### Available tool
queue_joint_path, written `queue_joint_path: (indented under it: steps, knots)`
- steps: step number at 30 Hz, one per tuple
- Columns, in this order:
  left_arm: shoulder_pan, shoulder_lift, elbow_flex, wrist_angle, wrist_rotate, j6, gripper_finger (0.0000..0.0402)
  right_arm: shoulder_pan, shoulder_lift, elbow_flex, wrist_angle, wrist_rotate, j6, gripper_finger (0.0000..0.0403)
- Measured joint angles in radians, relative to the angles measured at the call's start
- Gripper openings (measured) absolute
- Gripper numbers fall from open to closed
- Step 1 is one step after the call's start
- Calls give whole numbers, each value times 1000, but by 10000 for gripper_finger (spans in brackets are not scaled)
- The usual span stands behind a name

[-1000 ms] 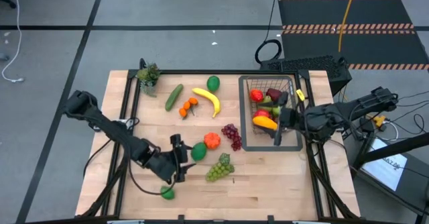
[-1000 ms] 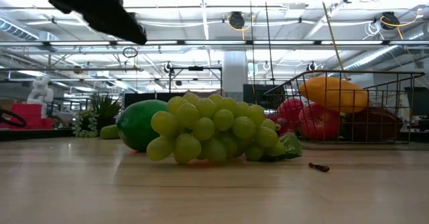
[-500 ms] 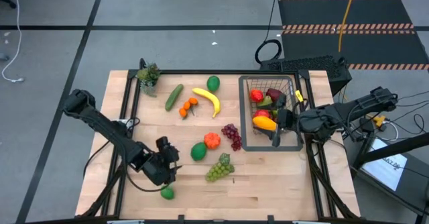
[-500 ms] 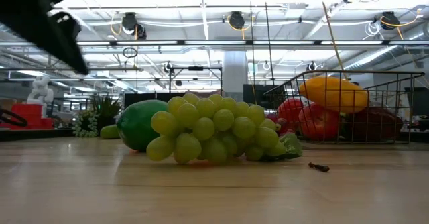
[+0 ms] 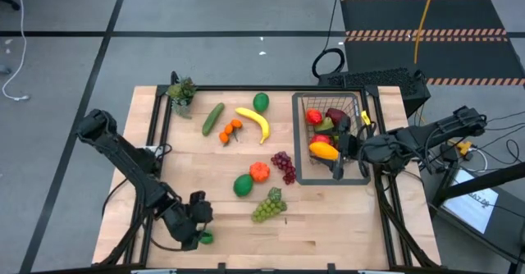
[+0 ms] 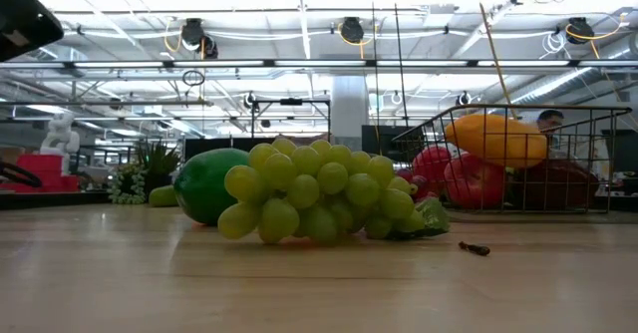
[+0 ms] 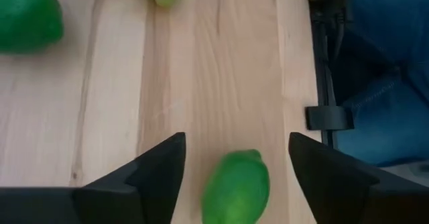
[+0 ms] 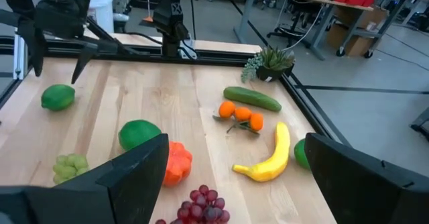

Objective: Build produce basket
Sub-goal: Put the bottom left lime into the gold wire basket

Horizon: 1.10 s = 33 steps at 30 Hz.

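Left end effector now over lime, fingers apart; basket with mango, apples.

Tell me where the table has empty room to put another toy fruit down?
Bare wood lies along the near edge, between the bunch of green grapes and the table's right corner, and on the left side between the green cucumber and the left pincer. The middle is crowded, and the dark wire-mesh basket already holds fruit.
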Motion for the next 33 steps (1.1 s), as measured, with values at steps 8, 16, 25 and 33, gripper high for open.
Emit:
queue_joint_path:
  steps: [8,16,25,33]
  knots:
    - [-57,51,0,-1,0,10,335,0,0,0,3,0,0,341]
    - [-119,143,0,34,-31,124,325,0,0,0,19,0,0,341]
    - [-134,224,0,32,-14,167,315,0,4,0,26,0,27,341]
    - [-131,267,0,52,-27,190,293,0,23,0,26,0,30,341]
